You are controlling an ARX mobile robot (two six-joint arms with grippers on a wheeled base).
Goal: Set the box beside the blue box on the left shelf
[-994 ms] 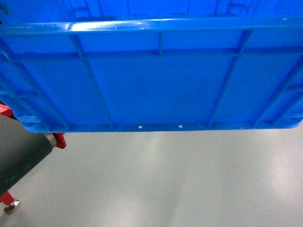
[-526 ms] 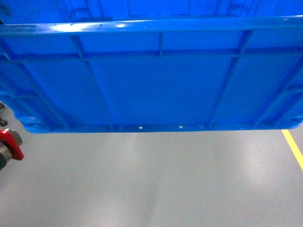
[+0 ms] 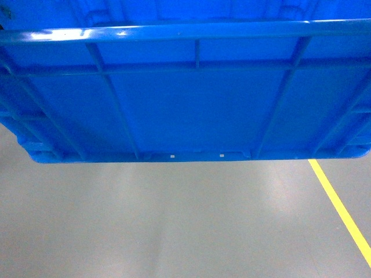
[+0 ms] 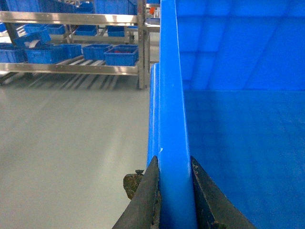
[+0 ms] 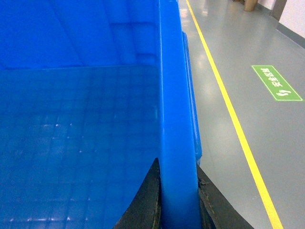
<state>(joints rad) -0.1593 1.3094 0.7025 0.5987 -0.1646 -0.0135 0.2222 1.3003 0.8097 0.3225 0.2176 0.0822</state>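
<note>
The box (image 3: 185,104), a big bright blue ribbed crate, hangs above the floor and fills the top half of the head view. My left gripper (image 4: 174,160) is shut on its left rim (image 4: 170,95). On the opposite rim (image 5: 176,105) my right gripper (image 5: 177,163) is shut too. The inside of the box (image 5: 71,143) looks empty. Far off in the left wrist view stands the left shelf (image 4: 71,69), a silvery roller rack. Several blue boxes sit on it, the nearest one (image 4: 121,55) at its right end by an upright post.
Grey floor (image 3: 174,220) lies under the box. A yellow floor line (image 3: 342,211) runs along the right side, seen again as a yellow line (image 5: 228,109) with a green floor sign (image 5: 277,82) beyond it. Open floor (image 4: 66,143) separates me from the rack.
In the head view the red frame and dark surface at the lower left have slid out of sight. The yellow line has come in from the right and moved leftward. The box stays held.
</note>
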